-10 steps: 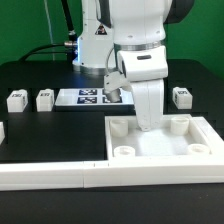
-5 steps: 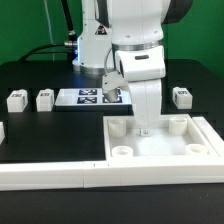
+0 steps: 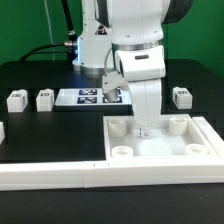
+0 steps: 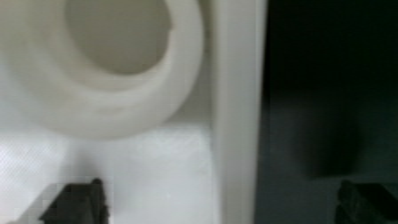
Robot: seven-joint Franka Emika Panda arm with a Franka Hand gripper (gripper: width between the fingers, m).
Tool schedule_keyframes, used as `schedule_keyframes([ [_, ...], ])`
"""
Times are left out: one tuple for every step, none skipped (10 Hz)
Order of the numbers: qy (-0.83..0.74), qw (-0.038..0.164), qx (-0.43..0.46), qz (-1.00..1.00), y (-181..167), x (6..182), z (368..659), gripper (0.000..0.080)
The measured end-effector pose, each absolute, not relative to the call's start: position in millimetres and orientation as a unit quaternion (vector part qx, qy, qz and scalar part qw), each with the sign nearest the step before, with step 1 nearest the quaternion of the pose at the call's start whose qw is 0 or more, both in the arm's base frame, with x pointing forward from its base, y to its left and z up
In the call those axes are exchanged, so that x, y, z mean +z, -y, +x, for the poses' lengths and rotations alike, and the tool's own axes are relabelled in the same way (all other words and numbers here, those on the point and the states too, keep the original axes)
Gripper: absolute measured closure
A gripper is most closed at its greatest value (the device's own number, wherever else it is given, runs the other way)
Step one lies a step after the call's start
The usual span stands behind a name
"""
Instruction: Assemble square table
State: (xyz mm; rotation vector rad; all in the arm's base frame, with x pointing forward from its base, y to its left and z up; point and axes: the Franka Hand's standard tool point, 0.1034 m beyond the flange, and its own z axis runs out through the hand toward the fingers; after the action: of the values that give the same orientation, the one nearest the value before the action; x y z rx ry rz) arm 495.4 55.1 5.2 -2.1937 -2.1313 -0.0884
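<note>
Pincer [image 3: 145, 130] down at far edge of square table top [image 3: 160, 148], between two far corner sockets. Spread wide, nothing held. In wrist view, fingertips [image 4: 71, 203] straddling raised rim [image 4: 235, 110]: one over white floor near round socket [image 4: 125, 60], other over dark desk [image 4: 329, 100]. Rim directly beneath, long axis crosswise to closing line; judged ready for pinch. Nearest leg [image 3: 181, 96] well apart, toward exterior view's right.

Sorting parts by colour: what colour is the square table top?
The table top is plain white; the exterior view shows it best.
</note>
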Motion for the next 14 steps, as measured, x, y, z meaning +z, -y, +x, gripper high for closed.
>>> schedule_keyframes([
  [0.696, 0.041, -0.029, -0.716, -55, 5.2, 495, 0.0150],
  [0.696, 0.041, -0.029, -0.716, -55, 5.2, 495, 0.0150],
  [0.696, 0.041, -0.029, -0.716, -55, 5.2, 495, 0.0150],
  [0.686, 0.041, -0.027, -0.726, -56, 6.5, 495, 0.0150],
  [0.662, 0.041, -0.020, -0.748, -62, 17.1, 495, 0.0150],
  [0.654, 0.037, -0.016, -0.756, -70, 29.1, 493, 0.0150],
  [0.614, 0.034, -0.015, -0.789, -81, 37.2, 489, 0.0150],
  [0.570, 0.032, -0.014, -0.821, -94, 45.3, 484, 0.0150],
  [0.542, 0.030, -0.012, -0.840, -107, 54.5, 483, 0.0150],
  [0.487, 0.031, -0.009, -0.873, -117, 62.1, 482, 0.0150],
  [0.445, 0.031, -0.011, -0.895, -130, 67.3, 481, 0.0150],
  [0.425, 0.031, -0.014, -0.905, -140, 69.0, 480, 0.0150],
  [0.393, 0.034, -0.013, -0.919, -139, 68.3, 480, 0.0150],
  [0.364, 0.035, -0.012, -0.931, -139, 68.3, 480, 0.0150],
])
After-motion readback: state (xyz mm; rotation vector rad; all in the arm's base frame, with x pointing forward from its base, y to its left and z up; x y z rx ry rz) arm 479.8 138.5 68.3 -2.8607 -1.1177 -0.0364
